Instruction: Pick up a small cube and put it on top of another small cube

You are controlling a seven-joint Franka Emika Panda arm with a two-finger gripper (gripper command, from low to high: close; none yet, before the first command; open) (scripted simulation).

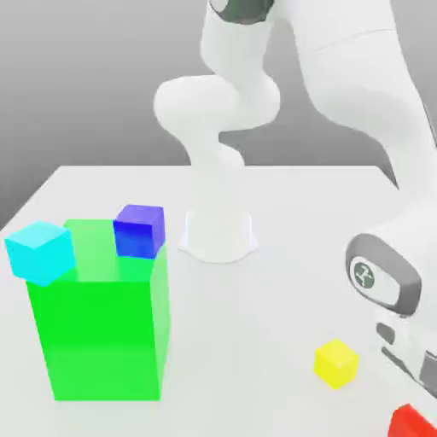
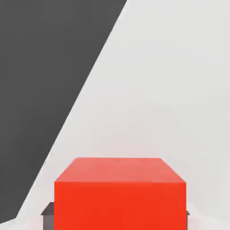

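Small cube [image 2: 120, 195], red, sits between my finger pads [image 2: 46, 214], looks gripped. In exterior view, it is at bottom right corner under arm's hand. Yellow cube [image 1: 335, 364] near it on table [image 1: 256, 299]. Green block [image 1: 98, 329] well apart, carrying cyan cube [image 1: 40, 251] and dark blue cube [image 1: 139, 230].

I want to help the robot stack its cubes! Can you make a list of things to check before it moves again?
1. Red cube close under the hand: ok. It sits right in front of the hand camera, with dark jaw tips at its lower corners.
2. Jaws shut on the red cube: cannot tell.
3. Red cube lifted off the table: cannot tell.
4. Yellow cube free on top: ok. Nothing rests on it, so it may be the easiest spot to stack.
5. Dark blue cube and cyan cube out of the way: ok. Both are up by the big green block, far across the table.
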